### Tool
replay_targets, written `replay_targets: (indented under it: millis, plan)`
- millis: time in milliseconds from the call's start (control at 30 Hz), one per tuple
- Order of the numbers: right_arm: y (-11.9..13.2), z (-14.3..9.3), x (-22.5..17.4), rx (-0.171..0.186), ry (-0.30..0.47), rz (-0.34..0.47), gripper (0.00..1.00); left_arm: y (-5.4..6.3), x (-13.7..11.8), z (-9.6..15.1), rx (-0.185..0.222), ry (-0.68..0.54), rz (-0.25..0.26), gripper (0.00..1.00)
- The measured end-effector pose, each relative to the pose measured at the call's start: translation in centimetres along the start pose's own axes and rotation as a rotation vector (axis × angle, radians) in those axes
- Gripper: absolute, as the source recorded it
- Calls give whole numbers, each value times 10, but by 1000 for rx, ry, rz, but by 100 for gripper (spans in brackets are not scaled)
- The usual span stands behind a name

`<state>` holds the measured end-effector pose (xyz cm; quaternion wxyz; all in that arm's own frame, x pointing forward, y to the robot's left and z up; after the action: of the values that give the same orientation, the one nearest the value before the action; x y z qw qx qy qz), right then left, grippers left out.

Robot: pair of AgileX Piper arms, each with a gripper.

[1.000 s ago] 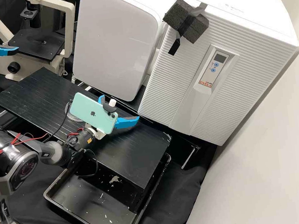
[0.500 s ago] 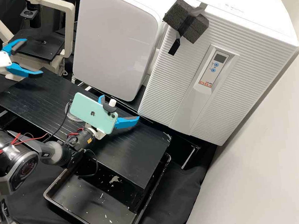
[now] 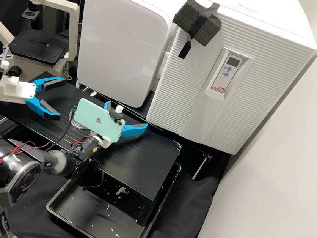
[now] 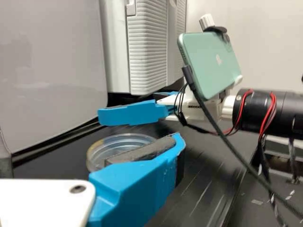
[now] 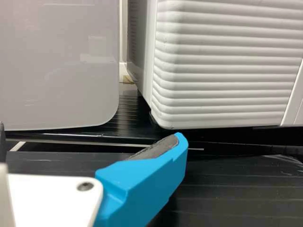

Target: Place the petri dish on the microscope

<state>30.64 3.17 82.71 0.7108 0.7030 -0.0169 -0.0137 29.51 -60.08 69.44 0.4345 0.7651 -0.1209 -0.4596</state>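
While the petri dish [image 4: 120, 142] lies on the ridged black stand [image 3: 141, 167], the left gripper [image 3: 62, 99], spread and empty, hangs at its eleven o'clock in the high view; the right gripper [image 3: 133, 129], fingers parted, at three; the microscope [image 3: 39, 46] farther, past eleven.

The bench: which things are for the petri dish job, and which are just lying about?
For the job:
- petri dish
- black stand under the dish
- microscope, where it should go
- left pincer
- right pincer

Just there:
- black tray
- dark foam block
- ridged white cabinet
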Motion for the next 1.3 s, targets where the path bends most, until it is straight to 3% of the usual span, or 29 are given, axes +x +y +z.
replay_targets:
  millis: [67, 467, 700, 1067, 1300]
  plan:
    - [0, 0, 0, 0, 0, 0, 100, -2, 6, 1, -19, -4, -12, 100]
    - [0, 0, 0, 0, 0, 0, 100, -21, 40, 14, -5, -1, -144, 100]
    - [0, 0, 0, 0, 0, 0, 100, -25, 54, 14, -2, -16, -145, 100]
    - [0, 0, 0, 0, 0, 0, 100, -31, 67, 17, -30, -17, -140, 100]
    - [0, 0, 0, 0, 0, 0, 100, -38, 69, 14, -20, -6, -142, 100]
